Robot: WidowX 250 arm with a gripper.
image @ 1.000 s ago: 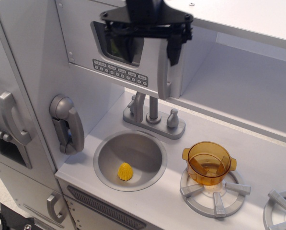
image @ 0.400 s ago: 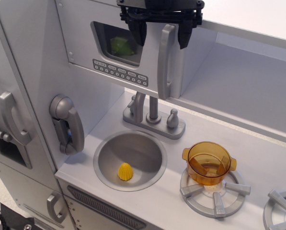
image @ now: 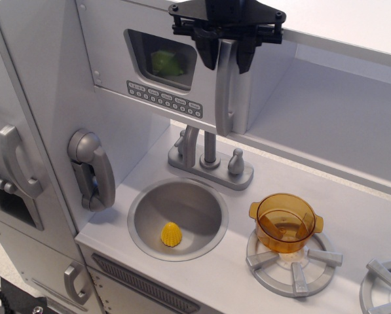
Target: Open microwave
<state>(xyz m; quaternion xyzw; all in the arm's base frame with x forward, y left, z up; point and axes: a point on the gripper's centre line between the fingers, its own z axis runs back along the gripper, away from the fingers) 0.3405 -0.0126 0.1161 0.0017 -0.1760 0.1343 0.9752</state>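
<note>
The microwave (image: 110, 55) is the grey box at the upper left of the toy kitchen. Its door is flat against the box, with a clear window (image: 162, 60) that shows something green inside and a button row (image: 164, 99) below it. The tall silver bar handle (image: 224, 98) stands at the door's right edge. My gripper (image: 228, 62) comes down from the top of the frame. Its black fingers (image: 211, 52) sit close against either side of the handle's top end, shut on it.
Below the microwave stand a silver faucet (image: 208, 157) and a round sink (image: 137, 209) holding a small yellow piece (image: 171, 233). An amber pot (image: 285, 222) sits on a burner (image: 293, 265). A grey wall phone (image: 93, 170) and cabinet handles (image: 15, 160) are at the left.
My gripper has shifted right from in front of the window to the handle's top. Its fingers have closed in from a wide spread to clasp the handle. The door has not moved.
</note>
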